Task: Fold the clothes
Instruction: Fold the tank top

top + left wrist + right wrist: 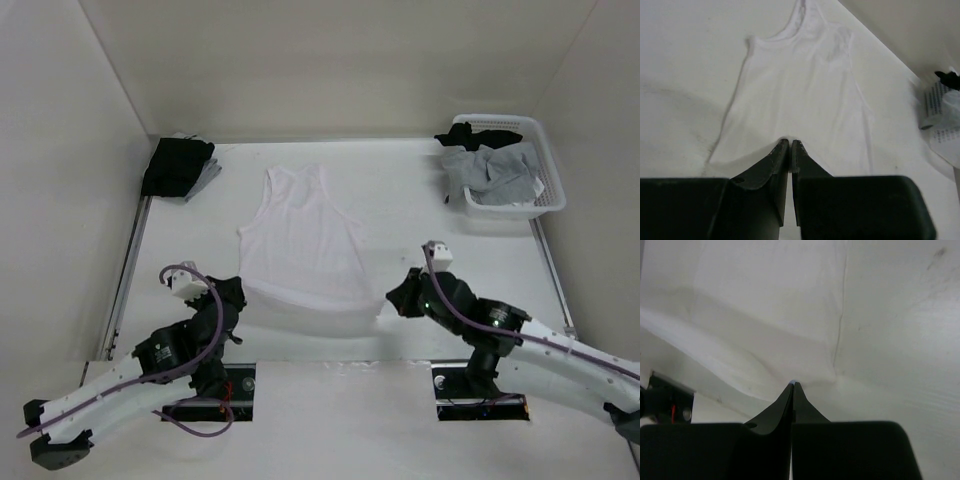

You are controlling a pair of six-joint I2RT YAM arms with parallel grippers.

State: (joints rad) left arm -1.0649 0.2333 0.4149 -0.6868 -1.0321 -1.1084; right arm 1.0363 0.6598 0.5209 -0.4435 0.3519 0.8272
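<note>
Left fingers [779, 162] and right fingers [784, 407], each pressed together, seem to pinch the white shirt's [303, 240] near hem.

A white surface [400, 200] sits inside a plain white booth, closed in by a back wall [340, 60], a left wall [60, 150] and a right wall [600, 120]. A metal rail [133, 250] runs along its left edge (a second rail [552, 270] lines the right). Soft, even light leaves only faint shadows.

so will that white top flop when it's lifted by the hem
Probably floppy: the white top creases toward the right pincer shut on its hem. Likely light, since it lies thin and flat. It may sag between that and the left pincer.
</note>
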